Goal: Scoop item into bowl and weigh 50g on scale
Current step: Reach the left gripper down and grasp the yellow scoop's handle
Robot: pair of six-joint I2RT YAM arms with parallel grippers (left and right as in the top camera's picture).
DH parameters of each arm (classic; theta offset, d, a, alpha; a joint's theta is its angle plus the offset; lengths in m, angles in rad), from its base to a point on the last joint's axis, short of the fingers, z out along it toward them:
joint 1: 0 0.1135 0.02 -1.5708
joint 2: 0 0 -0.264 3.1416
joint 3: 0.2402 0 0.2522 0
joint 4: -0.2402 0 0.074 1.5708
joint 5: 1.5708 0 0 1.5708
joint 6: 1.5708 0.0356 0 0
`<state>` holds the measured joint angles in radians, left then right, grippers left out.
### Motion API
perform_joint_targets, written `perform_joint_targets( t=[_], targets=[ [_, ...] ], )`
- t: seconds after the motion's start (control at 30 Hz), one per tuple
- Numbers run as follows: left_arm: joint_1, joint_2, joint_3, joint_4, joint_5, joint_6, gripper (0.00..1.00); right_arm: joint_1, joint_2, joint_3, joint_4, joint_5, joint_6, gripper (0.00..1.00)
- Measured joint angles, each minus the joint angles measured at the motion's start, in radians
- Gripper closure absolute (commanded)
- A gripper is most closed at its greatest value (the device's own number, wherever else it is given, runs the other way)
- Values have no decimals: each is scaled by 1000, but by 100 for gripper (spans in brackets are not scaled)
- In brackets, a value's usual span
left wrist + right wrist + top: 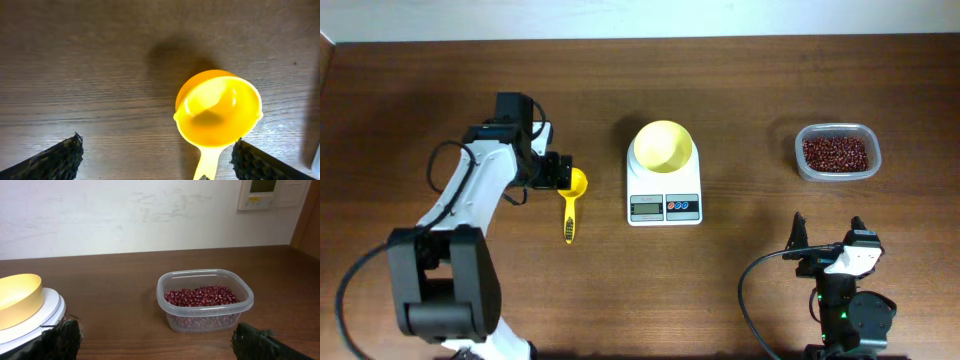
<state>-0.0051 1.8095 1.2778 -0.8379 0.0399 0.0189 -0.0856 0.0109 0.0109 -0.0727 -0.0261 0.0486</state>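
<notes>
The pale-yellow bowl (664, 146) sits empty on the white scale (664, 194) at the table's middle; both show at the left edge of the right wrist view, bowl (17, 299) on scale (44, 312). Dark red-brown beans (835, 152) fill a clear tub (205, 299) at the right. A bright yellow scoop (572, 200) lies flat on the table left of the scale. My left gripper (558, 170) hovers open over the scoop's cup (218, 108), the handle running down between its fingers, nearer the right one. My right gripper (828, 232) stands open near the front edge, short of the tub.
The clear tub (837, 153) stands near the table's right side. A white wall with a mounted panel (263, 193) rises behind the table's far edge. Bare wood lies between the scale and the tub.
</notes>
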Motion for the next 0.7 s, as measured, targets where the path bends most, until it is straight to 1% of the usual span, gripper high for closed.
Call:
perform_joint_targets(
  t=[0.23,0.47,0.7],
  targets=[
    [0,76,0,22,17,0,1,0,0,0,0,0,0,1],
    [0,104,0,65,17,0,1,0,0,0,0,0,0,1],
    [0,166,6,75,17,2,1,0,0,0,0,0,0,1]
  ],
)
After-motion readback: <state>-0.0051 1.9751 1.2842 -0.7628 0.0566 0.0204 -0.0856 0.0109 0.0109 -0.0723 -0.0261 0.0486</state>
